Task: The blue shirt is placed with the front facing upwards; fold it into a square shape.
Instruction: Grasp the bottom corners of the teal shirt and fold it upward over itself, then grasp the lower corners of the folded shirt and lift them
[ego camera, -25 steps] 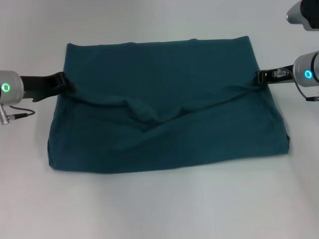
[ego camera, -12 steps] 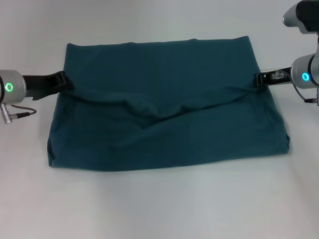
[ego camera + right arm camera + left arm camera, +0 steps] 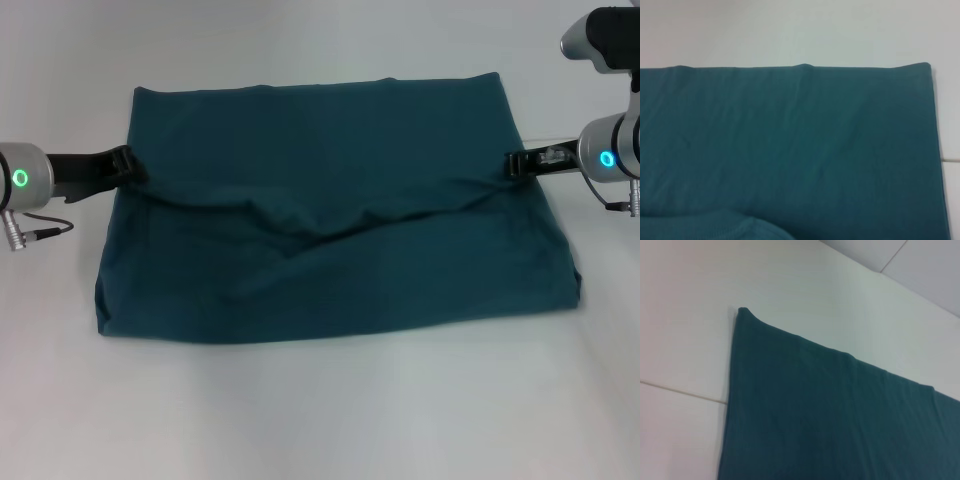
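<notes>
The blue shirt (image 3: 330,130) lies on the white table as a wide rectangle, plain teal side up, with no lettering showing. A folded layer crosses its middle, and that layer's edge (image 3: 310,225) sags between the two arms. My left gripper (image 3: 130,166) is at the shirt's left side, shut on that edge. At the right side, my right gripper (image 3: 512,162) pinches the same edge. The left wrist view shows the shirt's (image 3: 830,415) far corner, and the right wrist view shows the shirt's (image 3: 790,140) far hem and a raised fold.
The white table (image 3: 320,420) surrounds the shirt, with bare surface on every side. A thin seam line (image 3: 680,391) in the tabletop runs under the cloth. The left arm's cable (image 3: 40,230) hangs close to the table.
The fold edge in the middle still sags about as much as before. The right arm has shifted slightly left and down, while the left gripper has barely moved.
</notes>
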